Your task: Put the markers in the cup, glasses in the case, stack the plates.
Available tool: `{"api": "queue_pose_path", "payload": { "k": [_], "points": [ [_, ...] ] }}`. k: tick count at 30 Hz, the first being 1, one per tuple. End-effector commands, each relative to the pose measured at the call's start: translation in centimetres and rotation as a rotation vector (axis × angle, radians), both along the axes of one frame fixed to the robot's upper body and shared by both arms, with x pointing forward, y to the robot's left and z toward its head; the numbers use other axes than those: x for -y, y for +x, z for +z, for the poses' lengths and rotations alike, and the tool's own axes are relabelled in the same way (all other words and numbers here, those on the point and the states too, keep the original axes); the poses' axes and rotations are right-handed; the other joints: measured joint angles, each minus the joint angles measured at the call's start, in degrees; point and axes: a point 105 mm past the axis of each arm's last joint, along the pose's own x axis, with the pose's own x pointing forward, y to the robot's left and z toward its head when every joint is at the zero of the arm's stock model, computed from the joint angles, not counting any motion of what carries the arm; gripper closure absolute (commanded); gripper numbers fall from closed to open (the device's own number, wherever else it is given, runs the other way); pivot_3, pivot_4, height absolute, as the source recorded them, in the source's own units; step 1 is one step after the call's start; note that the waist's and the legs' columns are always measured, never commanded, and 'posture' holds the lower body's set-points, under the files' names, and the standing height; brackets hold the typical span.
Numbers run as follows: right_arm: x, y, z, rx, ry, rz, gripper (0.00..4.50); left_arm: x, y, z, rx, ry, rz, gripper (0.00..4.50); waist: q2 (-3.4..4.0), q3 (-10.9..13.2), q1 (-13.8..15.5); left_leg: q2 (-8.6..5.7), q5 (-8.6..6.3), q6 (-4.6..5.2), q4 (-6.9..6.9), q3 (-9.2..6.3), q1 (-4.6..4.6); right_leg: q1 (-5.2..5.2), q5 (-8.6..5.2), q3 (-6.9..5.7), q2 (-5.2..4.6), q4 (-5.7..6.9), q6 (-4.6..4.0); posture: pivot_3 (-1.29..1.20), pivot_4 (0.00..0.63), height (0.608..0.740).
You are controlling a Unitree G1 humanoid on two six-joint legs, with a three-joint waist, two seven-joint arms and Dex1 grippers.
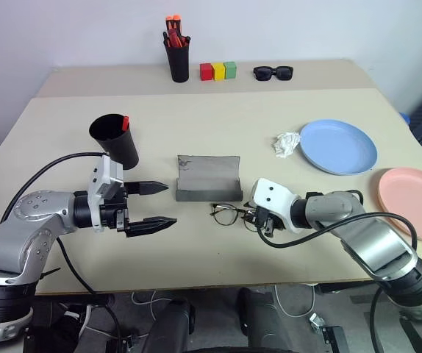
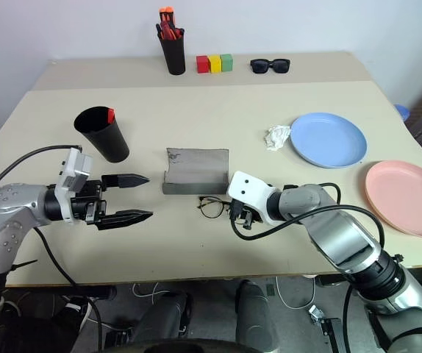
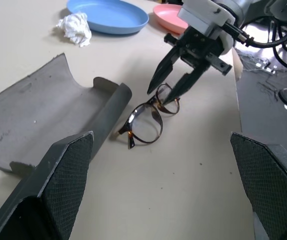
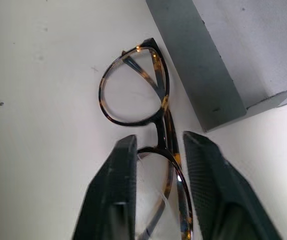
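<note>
The R gripper (image 3: 169,94) was down at the table (image 1: 270,118), its two fingers (image 4: 117,200) narrowed around one lens of the glasses (image 1: 229,214). Whether the pads already pinched the frame could not be told; a slim gap showed on each side of the rim in the right wrist view. The glasses lay flat on the table, just in front of the case (image 1: 209,179) and close to its near edge, temples folded.

The case lay open, lid flap spread flat toward the far side, nothing inside.

The L gripper (image 1: 151,205) hovered above the table, left of the case, fingers wide apart and holding nothing, tips pointing toward the case.

The cup (image 1: 115,139) stood upright behind the L gripper; a red cap (image 1: 125,122) showed at its rim, so at least one marker was inside. The 2nd marker could not be made out.

The blue plate (image 1: 339,145) and the pink plate (image 1: 415,200) sat side by side on the right, apart, not stacked. A crumpled tissue (image 1: 286,143) lay touching or just beside the blue plate's left edge.

Far edge of table: pen holder (image 1: 177,60) w/ orange-capped pens, three coloured blocks (image 1: 218,70), sunglasses (image 1: 273,72).
</note>
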Motion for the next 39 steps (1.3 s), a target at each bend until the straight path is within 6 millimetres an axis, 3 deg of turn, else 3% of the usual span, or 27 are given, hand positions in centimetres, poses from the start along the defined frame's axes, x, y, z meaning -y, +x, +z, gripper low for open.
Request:
{"api": "queue_pose_path", "payload": {
  "k": [1,5,8,17,21,24,29,39],
  "points": [
    [-1.0,-0.2,0.6,0.043,-0.001,0.035,3.15,0.2,-0.4,0.8,0.042,-0.007,-0.031,0.0,0.0,0.0,0.0,0.0,0.0,0.0,0.0,0.0,0.0,0.0,0.0,0.0,0.0,0.0,0.0,0.0,0.15,0.74],
    [-1.1,0.1,0.5,0.045,-0.01,0.03,3.15,0.3,-0.3,0.7,0.056,0.001,-0.036,0.0,0.0,0.0,0.0,0.0,0.0,0.0,0.0,0.0,0.0,0.0,0.0,0.0,0.0,-0.01,0.0,0.0,0.15,0.74],
    [-0.6,0.4,0.2,0.057,-0.051,0.023,4.46,0.5,-0.3,0.7,0.061,0.001,-0.038,0.0,0.0,0.0,-0.01,0.0,0.0,0.0,0.0,0.0,0.01,0.0,0.0,0.0,0.0,-0.01,0.0,0.0,0.15,0.74],
    [-0.5,-0.2,0.5,0.05,-0.077,0.07,4.48,0.4,-0.1,0.6,0.073,0.012,-0.033,0.0,0.0,0.0,0.01,0.0,0.0,0.0,-0.02,-0.01,0.0,0.0,0.0,-0.01,0.0,-0.03,0.0,0.0,0.15,0.74],
    [-1.2,-0.8,2.4,0.047,-0.003,0.136,4.48,0.4,-0.1,0.5,0.07,0.017,-0.031,0.0,0.01,0.0,0.01,0.0,0.0,0.0,-0.03,0.0,0.0,0.0,0.0,-0.01,0.0,-0.03,0.0,0.0,0.15,0.74],
    [-1.4,-0.8,3.7,0.059,0.021,0.145,3.74,0.5,-0.1,0.5,0.059,0.009,-0.035,0.0,0.01,0.0,-0.03,0.01,0.0,0.0,-0.05,0.0,0.0,0.0,0.0,-0.01,0.0,-0.05,0.0,0.0,0.15,0.74],
    [-1.4,0.0,4.6,0.129,-0.009,0.124,1.32,0.6,-0.1,0.6,0.056,0.006,-0.041,0.0,0.0,0.0,-0.02,0.01,0.0,0.0,-0.06,-0.01,0.0,-0.01,-0.01,-0.02,0.0,-0.06,0.0,0.0,0.15,0.74],
    [-0.6,0.7,2.1,0.172,-0.219,0.145,1.32,0.7,-0.4,0.7,0.069,0.008,-0.048,0.0,0.0,0.0,-0.07,0.01,0.0,0.0,-0.11,0.01,-0.02,-0.03,-0.01,-0.02,0.0,-0.09,0.0,0.0,0.15,0.74]
  ]
}}
